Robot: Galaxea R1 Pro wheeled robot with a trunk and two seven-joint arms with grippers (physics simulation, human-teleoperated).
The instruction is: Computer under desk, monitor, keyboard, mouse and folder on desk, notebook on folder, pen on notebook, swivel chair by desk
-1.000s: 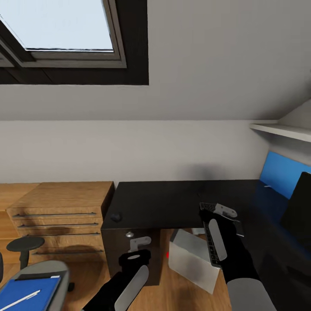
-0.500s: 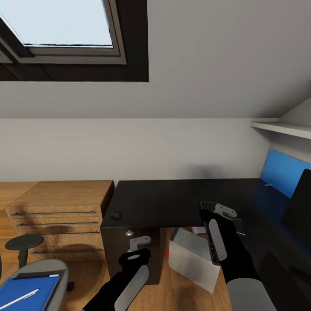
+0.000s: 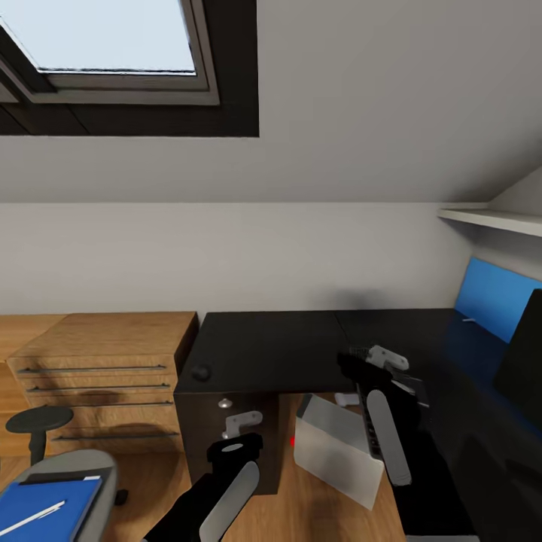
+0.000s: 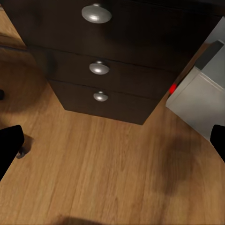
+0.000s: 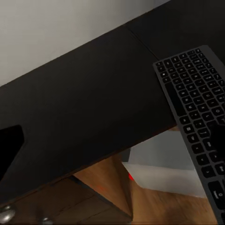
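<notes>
— What's changed in the last second?

— I've carried the right gripper (image 3: 380, 361) forward and up over the desk (image 3: 286, 342); it's open over the keyboard (image 5: 197, 112), which hangs past the front edge above the computer (image 3: 335, 452).

— And the left?

— The left gripper (image 3: 241, 423) is low by the drawers (image 4: 99, 68), fingers spread, holding nothing.

— Next?

— I judge the keyboard should go down near the monitor (image 3: 523, 369). The folder (image 3: 49, 508) waits on the swivel chair (image 3: 64, 467).
</notes>
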